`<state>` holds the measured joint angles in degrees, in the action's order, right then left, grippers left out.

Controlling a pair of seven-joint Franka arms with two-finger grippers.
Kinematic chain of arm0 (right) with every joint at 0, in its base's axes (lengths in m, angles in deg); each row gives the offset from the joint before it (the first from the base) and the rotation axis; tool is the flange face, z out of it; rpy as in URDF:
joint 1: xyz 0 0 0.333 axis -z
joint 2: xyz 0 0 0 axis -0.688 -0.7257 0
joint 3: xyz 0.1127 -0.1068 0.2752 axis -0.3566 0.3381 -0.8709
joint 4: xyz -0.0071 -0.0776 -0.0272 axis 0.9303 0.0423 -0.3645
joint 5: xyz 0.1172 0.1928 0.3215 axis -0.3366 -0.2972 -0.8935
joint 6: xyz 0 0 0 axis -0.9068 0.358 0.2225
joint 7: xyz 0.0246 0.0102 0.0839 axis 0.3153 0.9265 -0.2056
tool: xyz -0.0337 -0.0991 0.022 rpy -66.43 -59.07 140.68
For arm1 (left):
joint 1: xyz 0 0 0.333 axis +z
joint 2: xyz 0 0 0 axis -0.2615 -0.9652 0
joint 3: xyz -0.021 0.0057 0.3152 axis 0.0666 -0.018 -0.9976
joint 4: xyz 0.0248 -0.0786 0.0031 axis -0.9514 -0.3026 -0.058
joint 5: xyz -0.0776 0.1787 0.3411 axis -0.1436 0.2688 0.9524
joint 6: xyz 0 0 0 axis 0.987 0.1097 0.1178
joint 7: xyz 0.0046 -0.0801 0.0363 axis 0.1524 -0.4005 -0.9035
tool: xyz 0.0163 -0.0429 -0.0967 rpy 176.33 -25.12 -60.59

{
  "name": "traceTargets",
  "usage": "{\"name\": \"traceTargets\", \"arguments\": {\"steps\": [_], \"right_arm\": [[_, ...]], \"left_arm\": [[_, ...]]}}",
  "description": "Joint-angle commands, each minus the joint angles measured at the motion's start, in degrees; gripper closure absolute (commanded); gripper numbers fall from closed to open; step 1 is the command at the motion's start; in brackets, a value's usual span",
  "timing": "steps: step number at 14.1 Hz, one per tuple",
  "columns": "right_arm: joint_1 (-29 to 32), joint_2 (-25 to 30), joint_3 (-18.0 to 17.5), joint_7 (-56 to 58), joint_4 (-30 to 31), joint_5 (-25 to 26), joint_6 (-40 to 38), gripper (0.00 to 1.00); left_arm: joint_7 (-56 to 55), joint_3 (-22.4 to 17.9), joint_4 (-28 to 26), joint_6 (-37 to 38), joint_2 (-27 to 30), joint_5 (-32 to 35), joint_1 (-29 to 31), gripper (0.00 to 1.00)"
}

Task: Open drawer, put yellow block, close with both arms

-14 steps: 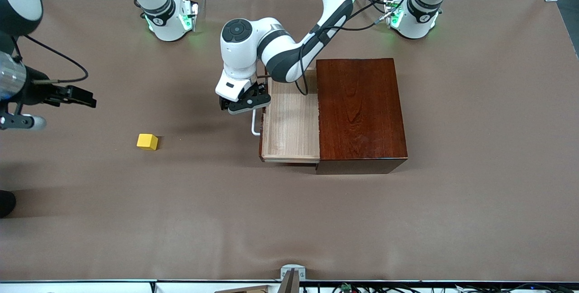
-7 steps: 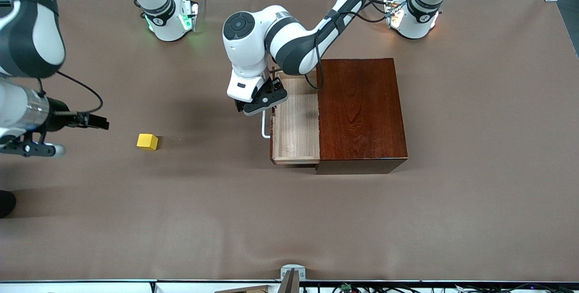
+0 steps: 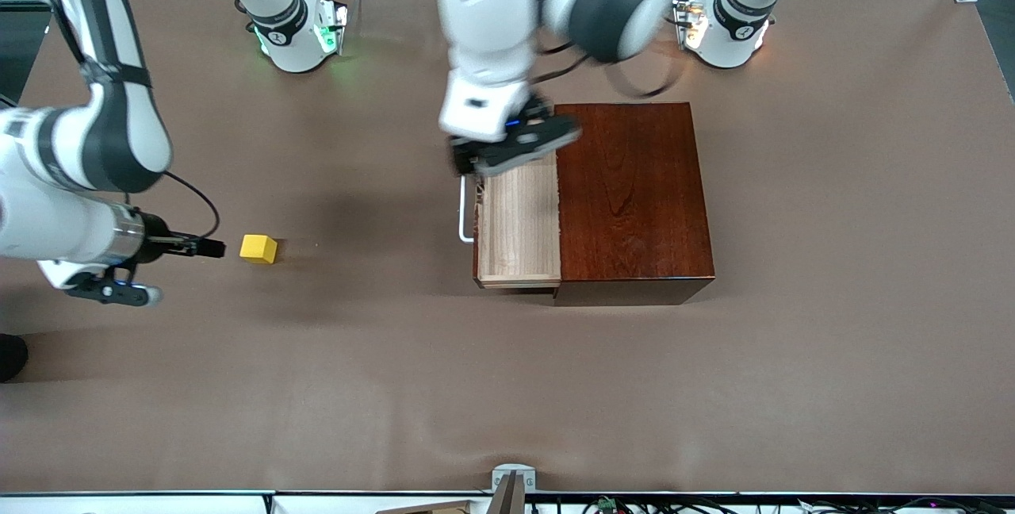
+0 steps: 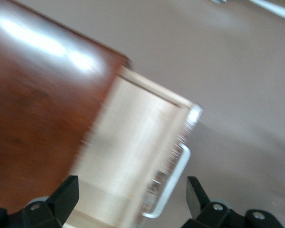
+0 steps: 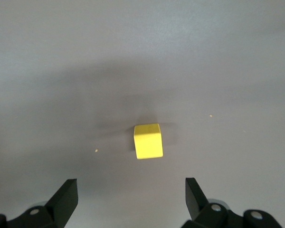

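The drawer (image 3: 519, 220) stands partly open from the mahogany box (image 3: 634, 197), with its white handle (image 3: 463, 212) facing the right arm's end; the tray is empty. The yellow block (image 3: 258, 248) lies on the table, well apart from the drawer toward the right arm's end. My left gripper (image 3: 514, 147) is open and empty, raised over the drawer's end nearest the bases. The left wrist view shows the tray (image 4: 133, 152) and handle (image 4: 173, 183) below its open fingers (image 4: 69, 192). My right gripper (image 3: 208, 247) is open, raised near the block, which shows ahead of it in the right wrist view (image 5: 148, 141).
The brown table cover (image 3: 507, 387) is bare round the block and in front of the drawer. The two arm bases (image 3: 297, 30) stand along the table's edge farthest from the front camera.
My left gripper pushed the drawer partly in, then rose over the drawer. My right gripper swung in close to the yellow block.
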<state>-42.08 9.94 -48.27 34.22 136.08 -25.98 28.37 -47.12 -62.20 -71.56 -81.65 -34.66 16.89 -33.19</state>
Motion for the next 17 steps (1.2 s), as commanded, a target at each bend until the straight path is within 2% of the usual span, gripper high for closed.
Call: {"name": "traceTargets", "arguments": {"steps": [1,6,11,14,17], "right_arm": [[0.7,1.3,-0.7,-1.1,6.6,0.0,5.2,0.0],[0.8,1.3,-0.7,-1.0,13.0,0.2,12.1,0.0],[0.5,0.7,-0.7,0.1,22.5,0.6,25.8,0.0],[1.3,-0.2,-0.7,3.8,23.2,0.6,28.0,0.0],[1.5,-1.6,-0.7,3.9,25.0,0.6,31.9,0.0]], "left_arm": [[6.0,0.5,-2.5,4.5,5.6,2.2,6.1,0.0],[27.9,0.9,-2.5,12.4,12.1,0.5,19.4,0.0],[49.1,0.9,-3.8,17.9,16.8,0.5,31.5,0.0],[57.3,1.0,-6.8,18.0,19.5,0.8,37.0,0.0],[59.4,1.1,-10.7,17.1,22.4,0.6,40.0,0.0]]}}
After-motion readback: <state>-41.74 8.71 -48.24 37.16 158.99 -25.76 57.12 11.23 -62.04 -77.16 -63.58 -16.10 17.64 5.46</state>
